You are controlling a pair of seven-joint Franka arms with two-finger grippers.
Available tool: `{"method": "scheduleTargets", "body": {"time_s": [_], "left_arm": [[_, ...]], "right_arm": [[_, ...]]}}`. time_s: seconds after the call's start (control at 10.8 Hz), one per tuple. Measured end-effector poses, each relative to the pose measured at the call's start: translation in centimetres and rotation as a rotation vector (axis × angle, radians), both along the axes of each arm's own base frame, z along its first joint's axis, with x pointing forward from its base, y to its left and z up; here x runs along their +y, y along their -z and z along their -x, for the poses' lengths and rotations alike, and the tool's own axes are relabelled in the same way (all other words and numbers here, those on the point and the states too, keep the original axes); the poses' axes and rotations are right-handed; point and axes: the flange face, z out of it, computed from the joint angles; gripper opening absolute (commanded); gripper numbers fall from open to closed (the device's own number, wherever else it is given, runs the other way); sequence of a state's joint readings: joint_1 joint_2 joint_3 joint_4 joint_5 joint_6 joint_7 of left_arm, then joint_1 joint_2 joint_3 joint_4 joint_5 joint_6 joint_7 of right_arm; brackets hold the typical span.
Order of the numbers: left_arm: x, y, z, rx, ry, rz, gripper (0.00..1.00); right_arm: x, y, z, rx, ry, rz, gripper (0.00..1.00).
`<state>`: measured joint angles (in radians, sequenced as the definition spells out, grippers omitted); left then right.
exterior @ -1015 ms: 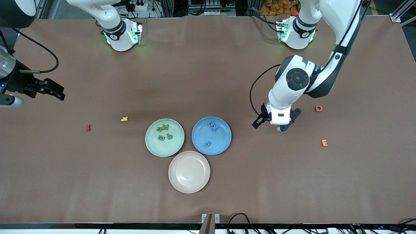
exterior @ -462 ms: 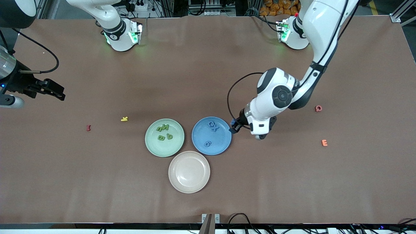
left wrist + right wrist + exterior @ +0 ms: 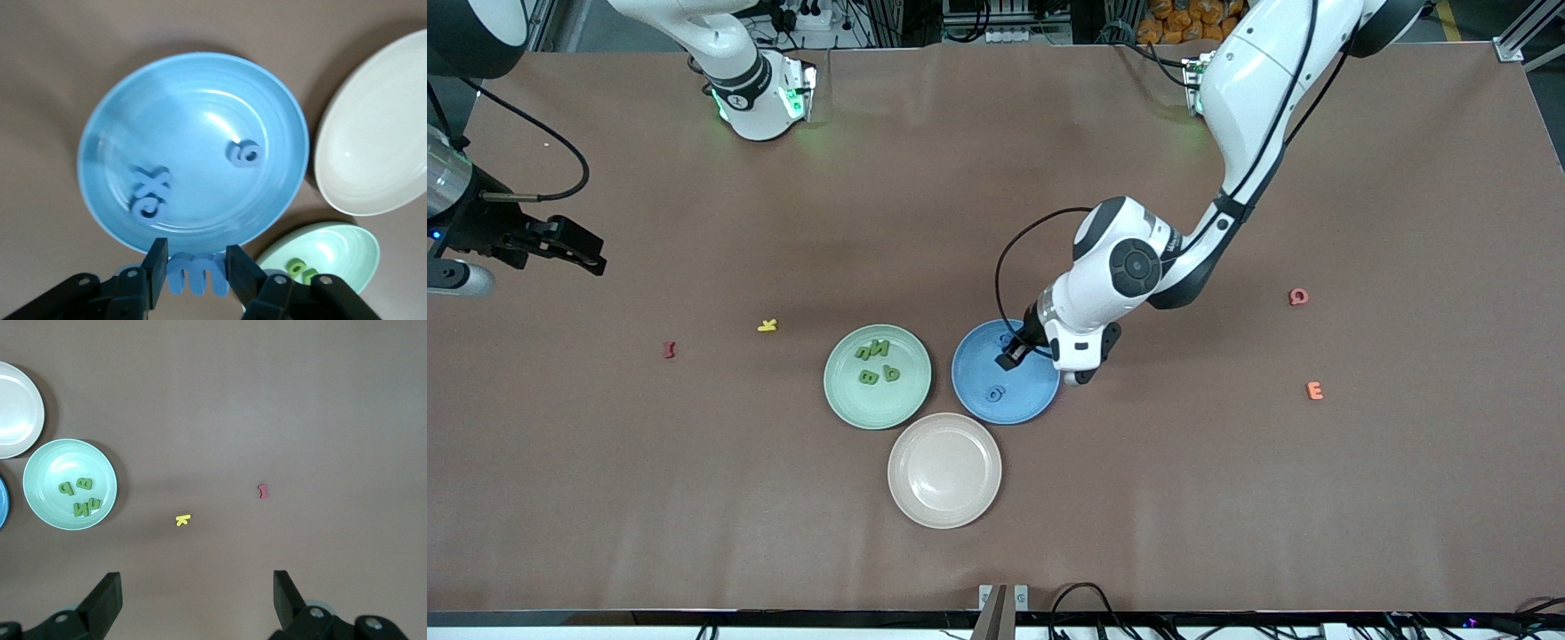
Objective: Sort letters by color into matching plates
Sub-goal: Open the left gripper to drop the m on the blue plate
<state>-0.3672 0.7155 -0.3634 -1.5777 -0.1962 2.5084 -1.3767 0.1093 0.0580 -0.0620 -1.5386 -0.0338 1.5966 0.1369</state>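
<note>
- My left gripper [image 3: 195,272] squeezes a blue letter [image 3: 197,272] over the blue plate [image 3: 974,396], by the rim nearest the left arm's end.
- The plate lies straight below, so I only let go.
- My right gripper [image 3: 195,597] waits open.
- Blue plate: three letters. Green plate [image 3: 838,396]: four. Beige plate [image 3: 903,498]: none. Table: four more.

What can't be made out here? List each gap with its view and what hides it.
- Held blue letter: hidden under the left gripper in front view.
- Blue plate: its X letter covered by that arm, front view.
- Right gripper: body cut off by the right wrist view's edge.
</note>
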Motion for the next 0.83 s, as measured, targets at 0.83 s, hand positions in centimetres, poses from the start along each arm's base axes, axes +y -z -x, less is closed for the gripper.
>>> {"method": "scheduleTargets", "body": {"time_s": [0.83], "left_arm": [[7.5, -0.7, -6.0, -0.072, -0.040, -0.119, 1.00]], "right_arm": [[0.0, 0.2, -0.1, 0.004, -0.001, 0.000, 1.00]]}}
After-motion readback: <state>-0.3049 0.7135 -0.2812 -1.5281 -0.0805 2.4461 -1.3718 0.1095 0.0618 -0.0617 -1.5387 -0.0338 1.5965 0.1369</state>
